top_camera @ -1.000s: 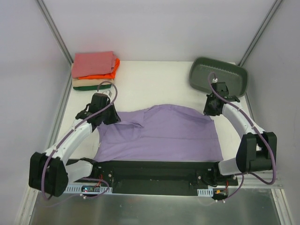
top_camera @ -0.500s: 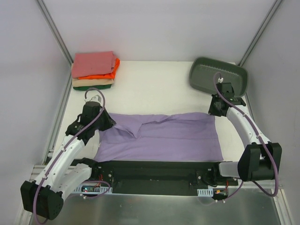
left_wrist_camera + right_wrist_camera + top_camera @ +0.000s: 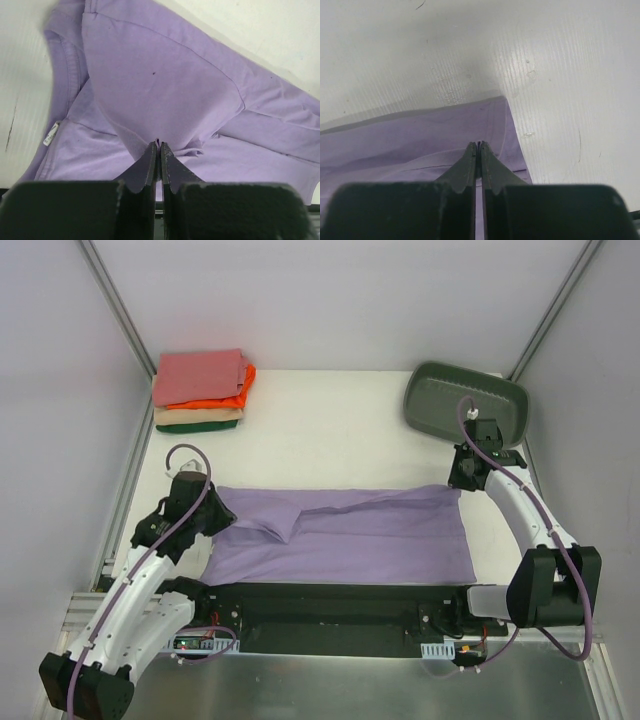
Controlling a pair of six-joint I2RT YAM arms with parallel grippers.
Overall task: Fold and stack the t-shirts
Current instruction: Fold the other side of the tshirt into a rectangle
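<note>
Tub [image 3: 450,400] sits at the far right corner of the white table [image 3: 330,430], by pale walls [image 3: 330,300]. Left gripper [image 3: 159,146] and right gripper [image 3: 479,146] clamp the lavender t-shirt [image 3: 350,535].

The plain lavender t-shirt [image 3: 340,530] lies on the white tabletop [image 3: 330,430]. The far-left corner's stack [image 3: 200,390] shows salmon-pink, orange, tan and dark green. The far-right tub [image 3: 465,405] is grey-green.

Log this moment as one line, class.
lavender t-shirt: partly folded | left gripper: jaws shut on it | right gripper: jaws shut on it
</note>
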